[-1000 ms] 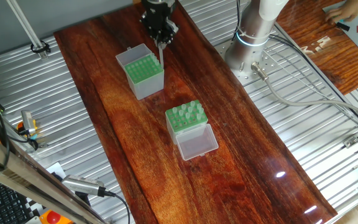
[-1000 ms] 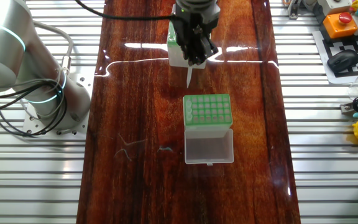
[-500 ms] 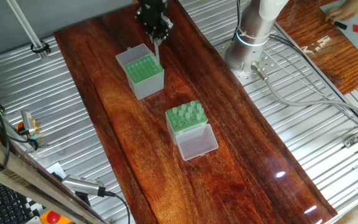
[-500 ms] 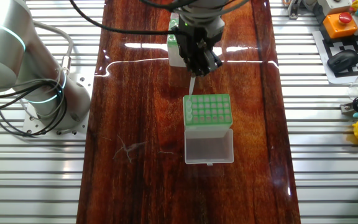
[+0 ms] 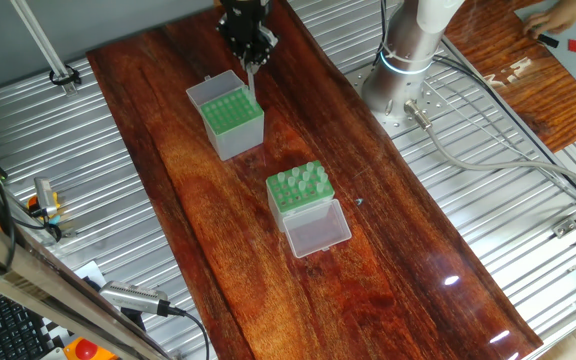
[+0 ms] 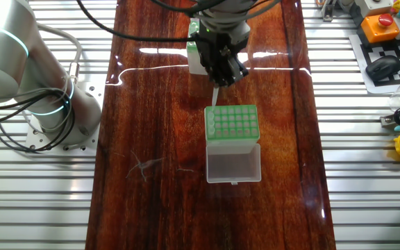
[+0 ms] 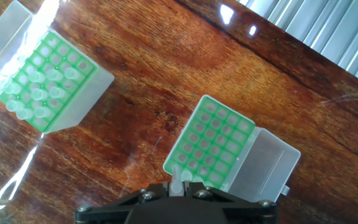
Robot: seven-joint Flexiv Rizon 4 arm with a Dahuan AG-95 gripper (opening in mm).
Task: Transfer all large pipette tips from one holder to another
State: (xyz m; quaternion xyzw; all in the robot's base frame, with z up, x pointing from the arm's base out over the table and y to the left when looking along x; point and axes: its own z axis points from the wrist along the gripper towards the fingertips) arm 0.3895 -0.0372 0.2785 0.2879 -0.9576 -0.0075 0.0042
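- a large pipette tip (image 7: 176, 178) hangs point down, pinched in the gripper (image 5: 249, 58), over the corner of the grey-sided box (image 5: 230, 118).
- more tips (image 5: 303, 182) stand in the whitish box (image 5: 299, 194), well apart on the wooden table (image 5: 398, 270).
- both lids lie open.

This looks like a robot lab. A wooden table (image 5: 218, 230) sits on a ribbed metal bench (image 5: 468, 180), and the arm's base (image 5: 398, 85) is bolted to it with cables (image 5: 488, 160) running off. A red stop button (image 6: 382, 21), a mouse (image 6: 384, 67) and a keyboard (image 5: 3, 325) sit nearby.
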